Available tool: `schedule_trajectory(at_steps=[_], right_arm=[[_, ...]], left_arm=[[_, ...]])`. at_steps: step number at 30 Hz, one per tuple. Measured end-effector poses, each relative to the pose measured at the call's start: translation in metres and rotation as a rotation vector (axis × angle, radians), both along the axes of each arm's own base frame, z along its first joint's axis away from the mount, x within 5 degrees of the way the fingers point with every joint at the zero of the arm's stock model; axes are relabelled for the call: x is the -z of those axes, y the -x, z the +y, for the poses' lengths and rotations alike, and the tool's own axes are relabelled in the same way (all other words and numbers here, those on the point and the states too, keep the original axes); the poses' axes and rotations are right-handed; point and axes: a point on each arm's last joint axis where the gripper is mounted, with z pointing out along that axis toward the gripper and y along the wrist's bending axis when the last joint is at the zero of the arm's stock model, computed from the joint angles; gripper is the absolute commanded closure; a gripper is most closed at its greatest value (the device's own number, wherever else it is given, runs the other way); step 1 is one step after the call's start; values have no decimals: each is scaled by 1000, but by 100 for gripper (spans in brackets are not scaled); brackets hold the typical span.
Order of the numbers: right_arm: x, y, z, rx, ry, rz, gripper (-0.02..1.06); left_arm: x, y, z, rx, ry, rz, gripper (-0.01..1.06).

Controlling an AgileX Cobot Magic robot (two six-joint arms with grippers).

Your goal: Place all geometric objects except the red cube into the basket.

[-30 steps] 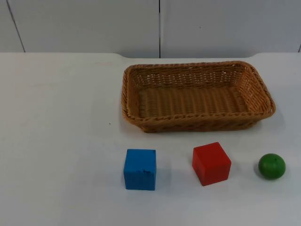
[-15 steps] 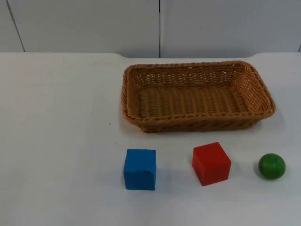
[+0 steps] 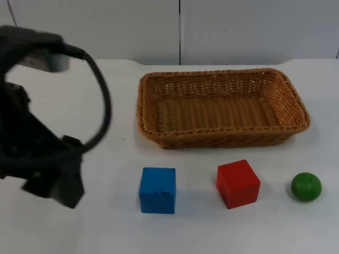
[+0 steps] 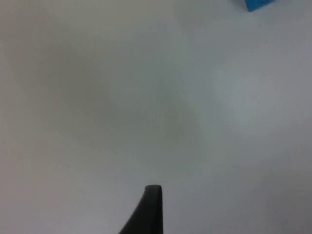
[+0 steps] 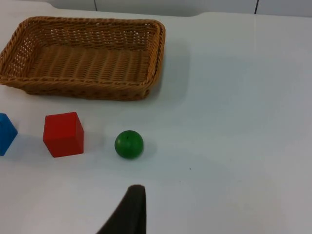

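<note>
Over the table's left side, left gripper hangs above bare white table, well left of the blue cube; can't tell how its jaws stand. Right gripper: one black fingertip visible, jaw state can't tell either, it looks at the green ball from a distance. Blue cube, red cube and green ball sit in a row on the table, apart from each other, red in the middle. Wicker basket sits behind the row, nothing inside. All three shapes are outside the basket.
</note>
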Motion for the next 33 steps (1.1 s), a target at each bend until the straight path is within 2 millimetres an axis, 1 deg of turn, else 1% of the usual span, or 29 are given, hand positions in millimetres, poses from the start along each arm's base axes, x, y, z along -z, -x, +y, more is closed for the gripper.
schedule_trajectory(at_steps=[2, 3, 7, 8, 12, 13, 14, 19, 20, 24, 25, 29, 33], right_arm=[[0, 0, 0, 0, 0, 0, 8], [0, 0, 0, 0, 0, 0, 8], [0, 0, 0, 0, 0, 0, 8], [0, 0, 0, 0, 0, 0, 8], [0, 0, 0, -1, 2, 0, 8], [0, 0, 0, -1, 2, 0, 8], [0, 0, 0, -1, 2, 0, 8], [0, 0, 0, -1, 2, 0, 8], [0, 0, 0, -1, 2, 0, 8], [0, 0, 0, -1, 2, 0, 8], [0, 0, 0, -1, 2, 0, 8], [0, 0, 0, -1, 2, 0, 8], [0, 0, 0, -1, 2, 0, 8]], left_arm=[[8, -4, -7, -2, -7, -12, 17], [8, -4, -7, -2, -7, -12, 17], [28, -20, -22, -34, 31, -48, 17], [28, -20, -22, -34, 31, -48, 17], [47, -34, -31, -56, 49, -62, 17], [50, -39, -34, -61, 51, -63, 17], [50, -39, -34, -61, 51, -63, 17], [68, -70, -54, -90, 47, -44, 17], [68, -70, -54, -90, 47, -44, 17], [87, -85, -64, -103, 29, -13, 17], [87, -85, -64, -103, 29, -13, 17], [97, -93, -72, -124, 35, 9, 17], [98, -95, -80, -126, 58, -4, 17]])
